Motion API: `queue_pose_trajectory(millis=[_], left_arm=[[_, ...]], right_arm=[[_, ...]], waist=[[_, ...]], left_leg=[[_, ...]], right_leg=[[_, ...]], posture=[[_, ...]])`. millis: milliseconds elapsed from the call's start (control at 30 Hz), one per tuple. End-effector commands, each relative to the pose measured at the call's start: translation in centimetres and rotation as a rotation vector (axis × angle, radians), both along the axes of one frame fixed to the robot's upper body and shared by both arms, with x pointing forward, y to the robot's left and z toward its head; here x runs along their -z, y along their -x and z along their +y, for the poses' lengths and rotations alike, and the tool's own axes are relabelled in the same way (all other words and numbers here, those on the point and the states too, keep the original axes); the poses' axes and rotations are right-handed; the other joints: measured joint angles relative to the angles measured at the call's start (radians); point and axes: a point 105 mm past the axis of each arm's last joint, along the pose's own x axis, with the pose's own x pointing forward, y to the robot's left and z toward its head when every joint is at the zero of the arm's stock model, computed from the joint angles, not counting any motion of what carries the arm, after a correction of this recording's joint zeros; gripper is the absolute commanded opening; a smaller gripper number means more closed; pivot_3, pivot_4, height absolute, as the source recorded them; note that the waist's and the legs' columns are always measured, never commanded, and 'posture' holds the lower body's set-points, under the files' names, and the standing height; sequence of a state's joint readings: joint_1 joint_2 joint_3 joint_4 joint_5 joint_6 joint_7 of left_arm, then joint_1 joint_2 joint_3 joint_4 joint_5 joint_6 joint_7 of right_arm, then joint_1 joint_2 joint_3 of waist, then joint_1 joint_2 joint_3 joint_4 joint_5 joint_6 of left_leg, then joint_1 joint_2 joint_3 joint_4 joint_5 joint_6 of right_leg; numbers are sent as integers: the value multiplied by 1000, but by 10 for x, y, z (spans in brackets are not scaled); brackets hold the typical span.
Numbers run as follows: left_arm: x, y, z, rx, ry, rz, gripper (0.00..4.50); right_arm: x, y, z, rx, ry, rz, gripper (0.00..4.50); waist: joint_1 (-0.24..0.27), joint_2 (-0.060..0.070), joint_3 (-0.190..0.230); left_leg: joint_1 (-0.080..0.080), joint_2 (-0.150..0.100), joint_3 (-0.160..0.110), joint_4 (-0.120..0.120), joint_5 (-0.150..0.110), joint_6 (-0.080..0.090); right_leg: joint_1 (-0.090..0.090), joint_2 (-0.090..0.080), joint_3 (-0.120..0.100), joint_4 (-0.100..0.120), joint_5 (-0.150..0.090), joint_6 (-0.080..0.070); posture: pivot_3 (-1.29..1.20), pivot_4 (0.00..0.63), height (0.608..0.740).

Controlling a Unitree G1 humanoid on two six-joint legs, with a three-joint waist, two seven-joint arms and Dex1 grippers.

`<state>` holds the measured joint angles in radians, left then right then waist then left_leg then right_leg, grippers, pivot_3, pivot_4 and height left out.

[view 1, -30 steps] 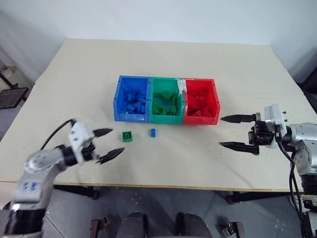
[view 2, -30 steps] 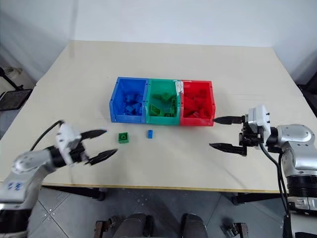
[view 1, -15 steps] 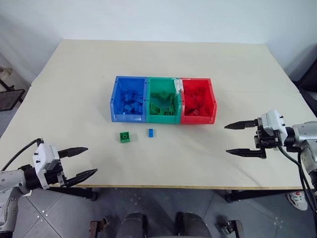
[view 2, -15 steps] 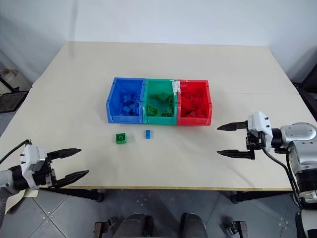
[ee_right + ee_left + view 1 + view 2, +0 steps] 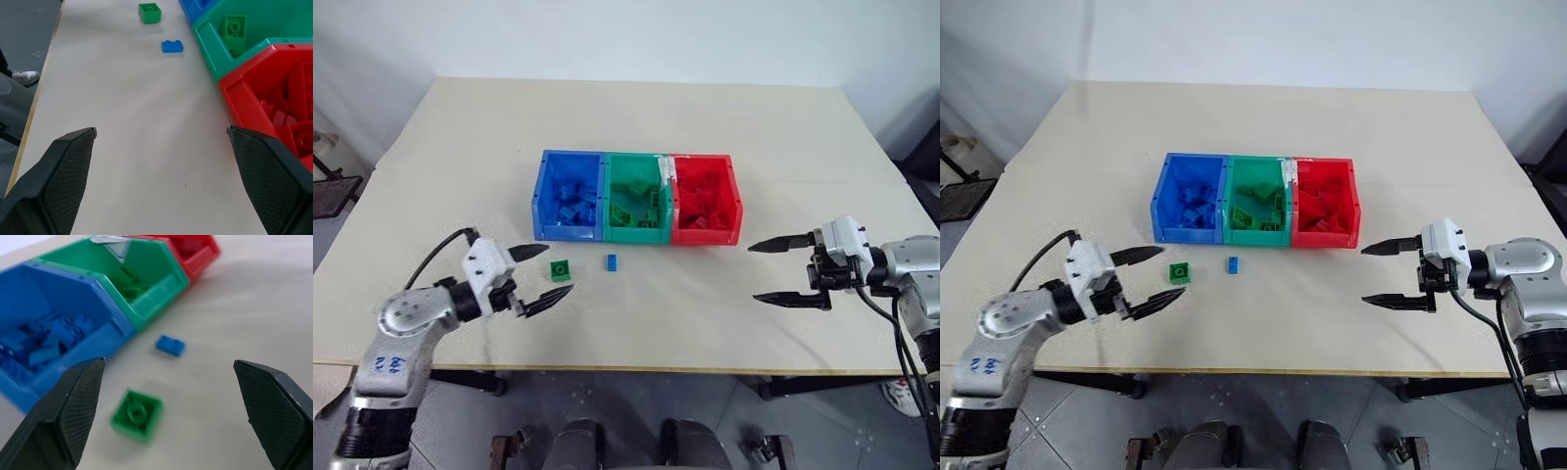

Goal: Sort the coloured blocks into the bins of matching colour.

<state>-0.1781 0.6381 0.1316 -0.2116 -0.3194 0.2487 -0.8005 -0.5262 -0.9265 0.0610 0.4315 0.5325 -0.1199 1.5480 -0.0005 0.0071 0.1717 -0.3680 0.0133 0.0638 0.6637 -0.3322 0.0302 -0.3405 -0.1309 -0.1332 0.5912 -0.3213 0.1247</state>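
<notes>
Blocks still outside the bins number two, and both lie on the table in front of the joined bins. The left gripper (image 5: 540, 275) is held just above the table with its two black fingers spread wide and nothing between them; it is pointed toward the green block (image 5: 561, 268), which lies just beyond the fingertips and is not touched. In the left wrist view the green block (image 5: 137, 414) is seen between the spread fingers (image 5: 63, 418), hollow underside up, flat on the table. A smaller blue block (image 5: 613, 261) is found a little to the right of the green one, apart from it, and nearer the bins.

The right gripper (image 5: 771, 271) is held over the right part of the table, its fingers likewise spread wide and empty, pointed toward the left, well apart from both loose blocks. It is placed just off the front right corner of the red bin (image 5: 736, 205), without contact.

The three bins are set side by side near the middle of the cream table (image 5: 636, 127): the blue bin (image 5: 539, 201) on the left, the green bin (image 5: 609, 206) in the middle, the red bin on the right. Bricks of matching colour are seen heaped in each. A pale patch is seen on the rim between the green and red bins.
</notes>
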Motion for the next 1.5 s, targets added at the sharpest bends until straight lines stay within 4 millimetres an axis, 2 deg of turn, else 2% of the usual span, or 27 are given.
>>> queue_pose_trajectory(millis=[33, 133, 267, 400, 600, 700, 800, 1033, 1167, 1300, 1500], left_arm=[[11, -14, 1, -44, -48, 19, 4465], [22, -26, 1, -69, -37, 32, 4465], [34, -31, -3, -67, -39, 54, 4465], [23, -30, -26, 19, -17, 16, 4465], [16, -29, -36, 68, -34, 28, 4465], [10, -29, -47, 102, -37, 14, 4465], [1, -33, -67, 125, 4, 4, 4465], [16, -41, -105, 97, 30, 108, 4465], [15, -39, -118, 77, 47, 132, 4465], [13, -35, -122, 47, 62, 141, 4465], [13, -35, -116, -73, 74, 147, 4465]], right_arm=[[-8, 5, 3, -46, -8, -31, 4500], [-8, 4, 4, -37, -14, -37, 4500], [-8, 5, 4, -23, -25, -43, 4500], [-8, 7, 4, -6, -29, -44, 4500], [-8, 7, 4, 16, -38, -48, 4500], [-6, 7, 4, 23, -39, -47, 4500], [-6, 7, 5, 29, -41, -48, 4500], [-6, 7, 3, 50, -44, -57, 4500], [-6, 10, 0, 68, -47, -63, 4500], [-5, 12, -2, 83, -48, -62, 4500], [-2, 16, -4, 99, -47, -53, 4500]], waist=[[-1, 0, 0], [1, 0, 0], [7, 0, 0], [23, 0, 0], [24, -1, 0], [24, -1, 0], [28, -1, 0], [28, -1, 0], [27, -1, 0], [27, -1, 0], [27, -1, 0]], left_leg=[[0, 0, 1, 0, 0, 0], [1, 0, 2, 0, 0, 0], [0, 0, 1, 0, 0, 1], [0, -1, 0, 1, 0, 1], [0, -1, 1, 2, 0, 1], [0, -1, 1, 2, 0, 1], [-1, -1, 1, 2, 1, 1], [-1, -2, 1, 2, 1, 2], [-1, -2, 1, 2, 1, 2], [-1, -2, 1, 2, 1, 2], [-1, -2, 1, 2, 1, 2]], right_leg=[[0, 1, -1, 0, 0, 0], [0, 2, -2, 0, 0, 0], [0, 1, -1, 0, 0, 0], [0, 1, 0, 0, 0, 1], [0, 1, -1, 0, 0, 1], [0, 2, -1, 0, 0, 1], [0, 2, -1, 0, 0, 1], [1, 3, -2, 0, 1, 2], [0, 3, -2, 0, 1, 2], [1, 2, -1, 0, 1, 2], [1, 2, 0, 0, 1, 2]], posture=[[0, 150, 740], [0, 150, 740], [0, 150, 740], [0, 150, 740], [0, 150, 740], [0, 150, 740], [0, 150, 740], [0, 150, 740], [0, 150, 740], [0, 150, 740], [0, 150, 740]])
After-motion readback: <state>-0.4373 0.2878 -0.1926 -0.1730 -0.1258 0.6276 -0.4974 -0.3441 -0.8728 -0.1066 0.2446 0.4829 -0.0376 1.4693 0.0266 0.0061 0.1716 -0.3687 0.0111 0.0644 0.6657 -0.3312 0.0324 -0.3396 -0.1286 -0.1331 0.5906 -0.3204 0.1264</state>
